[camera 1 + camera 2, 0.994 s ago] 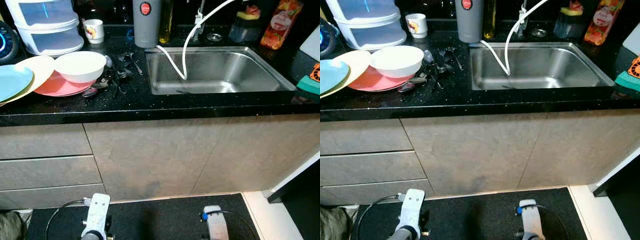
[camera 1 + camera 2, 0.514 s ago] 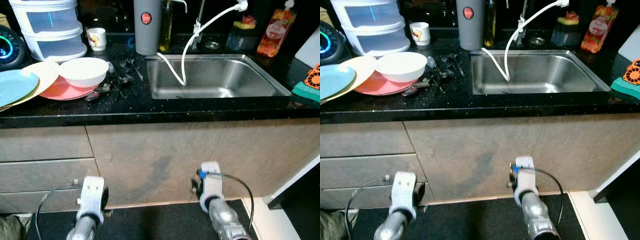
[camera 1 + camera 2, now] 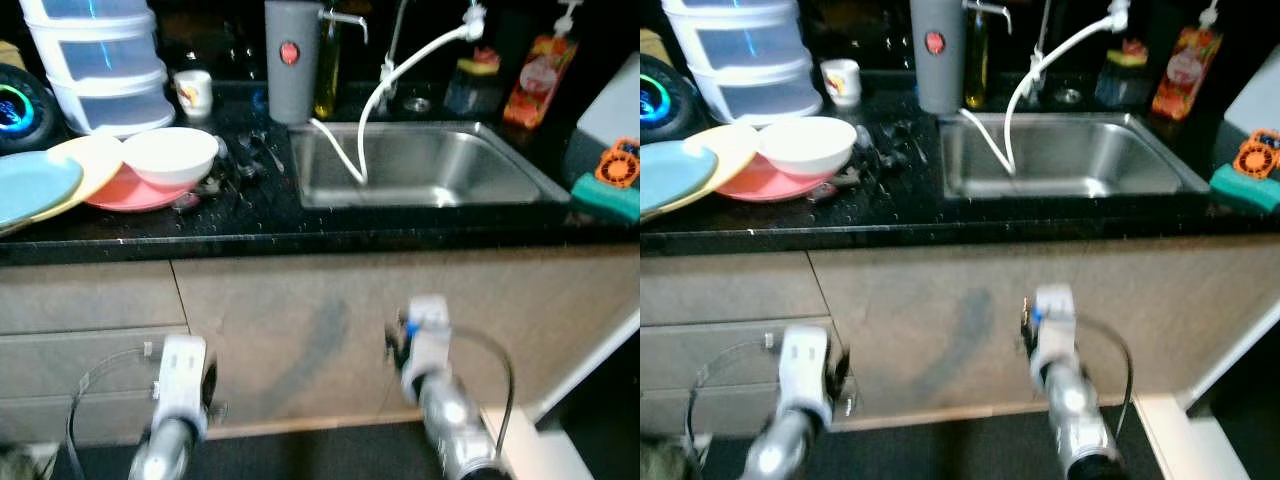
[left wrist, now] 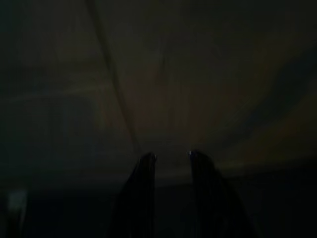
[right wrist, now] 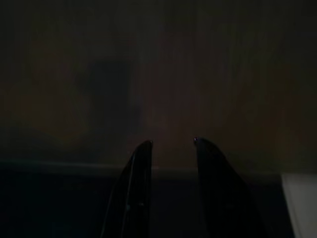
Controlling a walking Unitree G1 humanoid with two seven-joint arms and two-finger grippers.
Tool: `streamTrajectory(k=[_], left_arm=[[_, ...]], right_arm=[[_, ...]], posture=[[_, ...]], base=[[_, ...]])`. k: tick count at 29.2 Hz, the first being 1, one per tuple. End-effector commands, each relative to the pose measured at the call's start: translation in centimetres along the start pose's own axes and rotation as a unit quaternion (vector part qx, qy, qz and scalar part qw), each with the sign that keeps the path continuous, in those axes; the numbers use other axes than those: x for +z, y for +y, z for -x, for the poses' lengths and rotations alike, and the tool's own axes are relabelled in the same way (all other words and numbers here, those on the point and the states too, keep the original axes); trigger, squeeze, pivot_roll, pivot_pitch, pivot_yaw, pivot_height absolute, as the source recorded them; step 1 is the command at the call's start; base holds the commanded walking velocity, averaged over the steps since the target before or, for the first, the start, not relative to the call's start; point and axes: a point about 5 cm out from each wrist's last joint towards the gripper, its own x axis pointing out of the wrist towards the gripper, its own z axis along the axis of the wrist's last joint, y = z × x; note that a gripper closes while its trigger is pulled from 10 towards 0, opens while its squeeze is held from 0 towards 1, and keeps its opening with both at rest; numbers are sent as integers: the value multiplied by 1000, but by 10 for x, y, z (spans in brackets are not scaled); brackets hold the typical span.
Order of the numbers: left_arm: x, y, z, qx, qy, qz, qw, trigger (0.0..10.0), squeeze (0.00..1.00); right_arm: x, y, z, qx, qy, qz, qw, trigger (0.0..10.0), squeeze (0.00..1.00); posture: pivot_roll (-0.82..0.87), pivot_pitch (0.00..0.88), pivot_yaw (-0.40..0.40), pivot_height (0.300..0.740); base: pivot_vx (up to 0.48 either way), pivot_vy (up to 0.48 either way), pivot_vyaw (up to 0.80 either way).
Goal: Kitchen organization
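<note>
Dishes for sorting sit on the left part of the black countertop [image 3: 300,235]: a white bowl [image 3: 169,155] resting on a pink plate [image 3: 125,190], which overlaps a cream plate [image 3: 92,158] and a blue plate [image 3: 35,185] further left. Loose cutlery [image 3: 240,160] lies between the bowl and the steel sink [image 3: 420,165]. A white hose [image 3: 400,70] loops from the tap area down into the basin.

Behind the dishes: a stack of clear plastic containers [image 3: 100,65], a small mug [image 3: 193,92], a grey canister [image 3: 291,60]. An orange bottle [image 3: 530,75] stands behind the sink, a green sponge [image 3: 605,195] at the counter's right end.

Left gripper [image 4: 171,166] and right gripper [image 5: 171,148] both hang low before the beige cabinet fronts [image 3: 330,330], well below the counter edge. Wrist views are very dark; each shows two black fingers parted with a gap, nothing between them. Both released, empty.

Judgement: approach stage, no object engaged yet. Head views are slightly blurred, consistent with body motion. Next move likely calls for raising an arm above counter height and reaching toward the bowl-and-plate stack or the cutlery; the bowl must come off first to free the plates.
</note>
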Motion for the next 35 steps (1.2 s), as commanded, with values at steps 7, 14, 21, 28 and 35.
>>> streamTrajectory(k=[7,14,21,28,35], left_arm=[[-87,11,16,35,229,25,973,10000,0],[-88,9,15,19,236,31,971,10000,0],[-90,11,13,20,238,28,971,10000,0],[-93,11,15,24,242,30,969,10000,0],[-94,8,14,24,240,35,970,10000,0]], right_arm=[[-88,-3,32,-37,226,-11,973,10000,0],[-95,2,36,-25,248,-19,968,10000,0],[-107,0,44,-14,276,5,961,10000,0],[-115,-6,52,-16,290,10,957,10000,0],[-123,1,57,-13,298,13,954,10000,0]], posture=[[-20,114,-20,740],[-9,131,-22,740],[-6,155,-24,740],[-8,166,-28,740],[-6,169,-28,740]], base=[[0,0,0],[0,0,0],[0,0,0],[0,0,0],[0,0,0]])
